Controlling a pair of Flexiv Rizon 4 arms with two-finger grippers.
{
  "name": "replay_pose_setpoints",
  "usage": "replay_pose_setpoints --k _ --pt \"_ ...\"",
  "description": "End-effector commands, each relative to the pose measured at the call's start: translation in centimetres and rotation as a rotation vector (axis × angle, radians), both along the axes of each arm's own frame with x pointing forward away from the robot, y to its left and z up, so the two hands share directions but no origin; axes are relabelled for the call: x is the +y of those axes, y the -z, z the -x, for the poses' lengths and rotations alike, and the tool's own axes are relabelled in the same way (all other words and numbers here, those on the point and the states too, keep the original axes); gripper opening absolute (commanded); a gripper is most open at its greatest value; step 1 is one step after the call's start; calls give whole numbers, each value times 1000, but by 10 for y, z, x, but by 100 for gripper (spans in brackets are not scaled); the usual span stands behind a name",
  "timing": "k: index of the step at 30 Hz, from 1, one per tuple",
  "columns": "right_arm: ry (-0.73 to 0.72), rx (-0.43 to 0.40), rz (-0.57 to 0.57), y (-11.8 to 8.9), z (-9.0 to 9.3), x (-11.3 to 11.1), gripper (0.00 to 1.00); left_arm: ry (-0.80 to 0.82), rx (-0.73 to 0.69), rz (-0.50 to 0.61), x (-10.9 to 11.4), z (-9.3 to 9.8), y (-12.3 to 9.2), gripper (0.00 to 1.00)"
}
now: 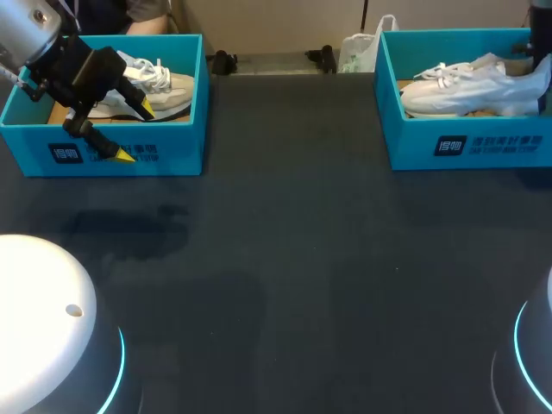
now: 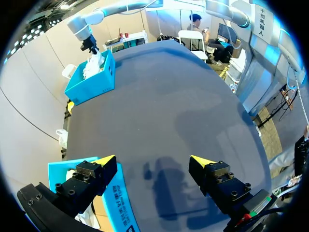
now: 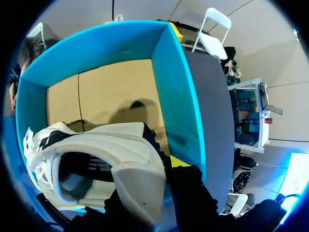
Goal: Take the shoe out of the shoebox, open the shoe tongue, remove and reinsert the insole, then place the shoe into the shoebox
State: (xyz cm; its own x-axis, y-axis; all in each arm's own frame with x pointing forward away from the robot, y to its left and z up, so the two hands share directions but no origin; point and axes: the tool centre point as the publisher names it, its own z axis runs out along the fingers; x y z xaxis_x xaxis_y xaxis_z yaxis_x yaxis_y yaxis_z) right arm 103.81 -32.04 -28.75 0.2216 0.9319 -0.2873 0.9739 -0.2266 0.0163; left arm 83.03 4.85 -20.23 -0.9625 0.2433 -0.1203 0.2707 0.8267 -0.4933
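1. Sitting at the far left of the dark table (image 1: 302, 259), the left shoebox (image 1: 177, 129) is an open blue box. It holds a pale left shoe (image 1: 164, 90) with white laces, resting on its sole.
2. The left gripper (image 1: 135, 132) hangs over that box's front wall with its two fingers spread wide and nothing between them. In the left wrist view one yellow tip is above the box's rim and the other is above bare table. Neither tip touches the shoe.
3. At the far right of the table stands the right shoebox (image 1: 414, 142), also blue and open. It is well apart from the left box.
4. The right shoe (image 1: 466, 90), a white sneaker, is inside the right shoebox. Its toe points toward the table's middle and its heel is at the box's outer end.
5. The right wrist view shows the box's tan cardboard floor, bare ahead of the shoe. The shoe's opening and heel are right up against the gripper.
6. The right gripper (image 2: 90, 46) is at the raised heel of the right shoe, above the box's outer end. It sits close against the heel and has closed on the shoe.
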Motion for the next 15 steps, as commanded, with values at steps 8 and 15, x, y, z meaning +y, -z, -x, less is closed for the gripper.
replay_pose_setpoints --k 8,15 --pt "19 -48 -35 8 29 5 0 0 0 -3 0 0 0 100" --pt "19 -48 -35 8 29 5 0 0 0 -3 0 0 0 100"
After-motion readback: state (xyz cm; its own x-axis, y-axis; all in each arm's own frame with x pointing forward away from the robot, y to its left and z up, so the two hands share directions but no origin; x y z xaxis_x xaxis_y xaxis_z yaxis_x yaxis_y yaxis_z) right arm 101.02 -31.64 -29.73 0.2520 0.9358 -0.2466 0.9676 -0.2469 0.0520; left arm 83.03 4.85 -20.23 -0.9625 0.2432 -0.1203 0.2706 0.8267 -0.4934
